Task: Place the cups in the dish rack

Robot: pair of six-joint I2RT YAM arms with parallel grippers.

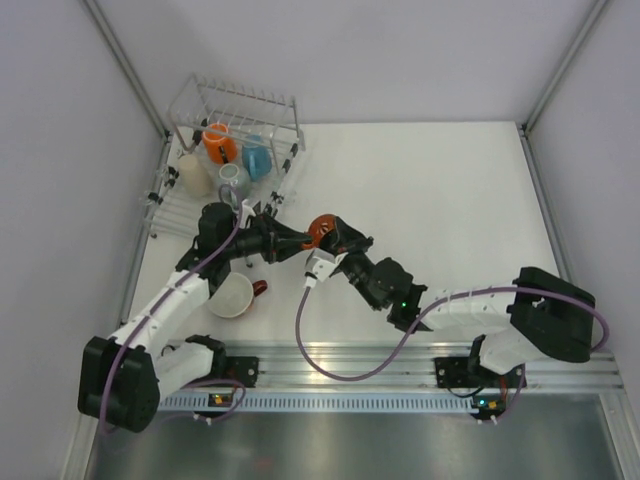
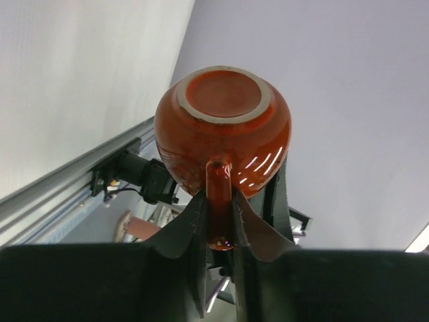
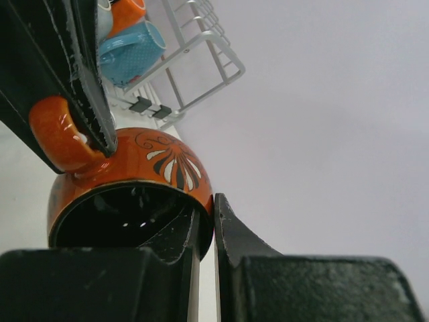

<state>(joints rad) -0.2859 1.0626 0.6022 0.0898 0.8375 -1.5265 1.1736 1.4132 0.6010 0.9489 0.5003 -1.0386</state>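
The dish rack [image 1: 243, 100] stands behind the left gripper [image 2: 220, 201], which pinches the red-orange mug [image 2: 224, 127] by its handle. The right gripper [image 3: 213, 215] clamps the rim, so the mug hangs between the 2. That narrow handle pinch could let it swivel or drop once the right releases.

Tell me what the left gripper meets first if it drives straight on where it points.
The red mug: its handle sits between the left gripper's jaws. Just behind the mug is the right gripper, holding its rim.
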